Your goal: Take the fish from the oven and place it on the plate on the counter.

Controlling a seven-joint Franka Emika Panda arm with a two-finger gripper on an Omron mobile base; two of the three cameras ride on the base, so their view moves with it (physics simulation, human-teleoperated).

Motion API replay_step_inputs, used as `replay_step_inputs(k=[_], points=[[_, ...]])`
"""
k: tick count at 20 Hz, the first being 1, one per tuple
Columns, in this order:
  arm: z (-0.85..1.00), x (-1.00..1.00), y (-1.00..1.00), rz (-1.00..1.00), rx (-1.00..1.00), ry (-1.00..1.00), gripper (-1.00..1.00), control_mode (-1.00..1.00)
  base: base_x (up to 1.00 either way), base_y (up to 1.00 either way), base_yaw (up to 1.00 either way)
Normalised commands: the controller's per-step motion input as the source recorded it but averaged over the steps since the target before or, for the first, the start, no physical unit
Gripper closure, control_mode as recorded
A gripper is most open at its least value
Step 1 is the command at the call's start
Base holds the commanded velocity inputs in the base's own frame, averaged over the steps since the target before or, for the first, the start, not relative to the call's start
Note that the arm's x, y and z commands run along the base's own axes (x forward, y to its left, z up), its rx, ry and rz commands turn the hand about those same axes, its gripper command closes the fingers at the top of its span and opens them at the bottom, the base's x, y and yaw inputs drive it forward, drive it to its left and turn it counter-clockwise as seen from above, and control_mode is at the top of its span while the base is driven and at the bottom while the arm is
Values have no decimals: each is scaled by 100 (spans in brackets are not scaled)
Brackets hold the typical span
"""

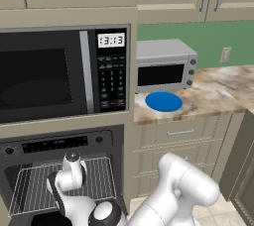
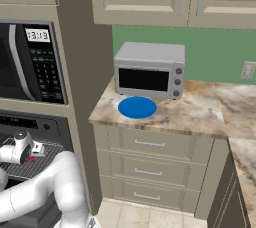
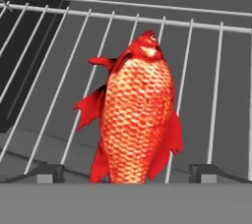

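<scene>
Fish (image 3: 138, 115): red-orange and scaly, lying on the wire rack (image 3: 206, 85) inside the oven (image 1: 59, 143). In the hand view its head points toward the rack's far bar and its tail end runs down between the two finger tips. In the right base view a small red patch of it shows just beside the hand.
Gripper (image 3: 127, 173): low over the rack, looking along the fish. Its finger tips (image 3: 47, 173) stand spread wide, one on each side of the fish's tail end. Whether they touch the fish cannot be told; nothing is pinched.
Arm: in the left base view it rises from the lower right and bends down into the oven cavity, the hand sitting over the rack.
Oven: door open, rack exposed, black control strip with knobs above the cavity.
Plate (image 1: 163, 101): flat, bright blue, bare, on the counter (image 1: 218, 93) just in front of the silver toaster oven (image 1: 164, 66).
Counter: beige-brown marbled stone over cream drawers (image 2: 150, 144) with silver handles.
Microwave (image 1: 59, 74): black, with keypad and clock, built in directly above the oven.
</scene>
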Motion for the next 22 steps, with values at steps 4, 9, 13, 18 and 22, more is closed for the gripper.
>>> replay_step_inputs(k=[4,9,13,18,22], points=[[-79,10,18,0,0,-2,100,-100,0,0,0],[-100,-11,24,0,1,3,100,-100,0,0,0],[-100,-84,13,2,14,21,100,-100,0,0,0],[-100,-100,22,6,17,40,100,-100,0,0,0],[-65,-97,28,1,27,47,100,-100,0,0,0]])
